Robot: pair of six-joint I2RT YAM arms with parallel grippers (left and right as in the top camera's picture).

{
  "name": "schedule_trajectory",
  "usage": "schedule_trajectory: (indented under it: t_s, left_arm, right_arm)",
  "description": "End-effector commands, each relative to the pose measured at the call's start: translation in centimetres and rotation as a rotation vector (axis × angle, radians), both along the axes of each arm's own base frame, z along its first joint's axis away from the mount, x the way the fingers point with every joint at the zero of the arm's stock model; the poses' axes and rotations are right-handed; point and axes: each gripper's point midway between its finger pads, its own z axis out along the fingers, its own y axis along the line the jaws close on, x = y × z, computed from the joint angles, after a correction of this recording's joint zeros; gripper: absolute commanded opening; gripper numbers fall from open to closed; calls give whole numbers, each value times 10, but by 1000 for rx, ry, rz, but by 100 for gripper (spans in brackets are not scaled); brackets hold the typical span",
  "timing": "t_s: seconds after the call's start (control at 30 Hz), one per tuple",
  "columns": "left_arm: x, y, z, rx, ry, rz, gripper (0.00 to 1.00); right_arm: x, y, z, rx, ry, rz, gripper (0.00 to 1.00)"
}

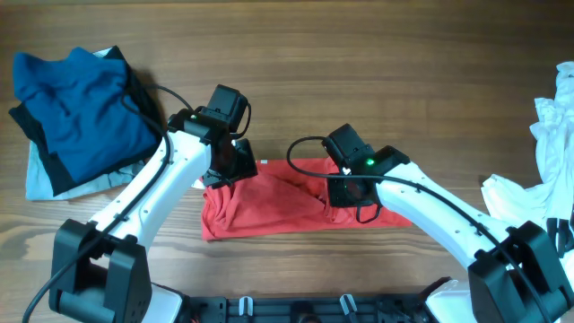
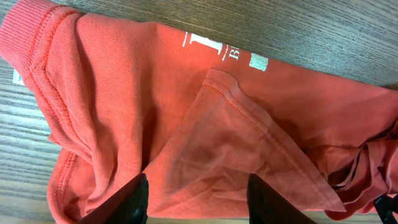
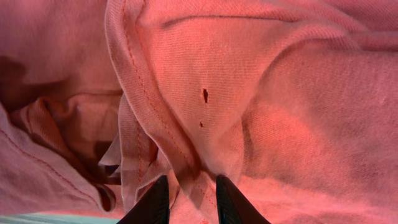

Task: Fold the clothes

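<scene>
Both our grippers at the crumpled red cotton T-shirt point(image 1: 269, 202)
It lies bunched near the front edge of the brown wooden table point(image 1: 377, 63); our left gripper point(image 2: 198, 199) is half open over it, our right gripper point(image 3: 189, 198) is nearly closed, pinching a fold

Overhead: parts of red T-shirt point(image 1: 269, 211) hidden under left gripper point(image 1: 226, 166) and right gripper point(image 1: 348, 190). White garments point(image 1: 543, 152) cut off by the right edge. Pale garment point(image 1: 40, 179) mostly buried under blue garment point(image 1: 76, 108). Left wrist: white lettering point(image 2: 224, 51) partly folded under, unreadable. Right wrist: fingers point(image 3: 155, 202) cut by lower edge.
</scene>
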Motion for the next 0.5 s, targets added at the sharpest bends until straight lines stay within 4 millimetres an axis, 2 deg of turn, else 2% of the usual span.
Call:
schedule_trajectory:
  t_s: [0.0, 0.23, 0.3, 0.4, 0.47]
  left_arm:
    - [3, 1, 5, 1, -22, -12, 51]
    - [4, 1, 5, -1, -24, -12, 52]
    - [4, 1, 5, -1, -25, -12, 52]
    - [4, 1, 5, -1, -25, -12, 52]
    - [4, 1, 5, -1, -25, -12, 51]
  right_arm:
    - [0, -5, -6, -32, -1, -8, 22]
    - [-7, -9, -16, -40, 12, -8, 21]
    - [-5, -8, -15, -37, 6, -8, 17]
    - [-4, -7, -15, -32, 1, -10, 4]
    - [-3, -4, -15, -16, -3, 0, 4]
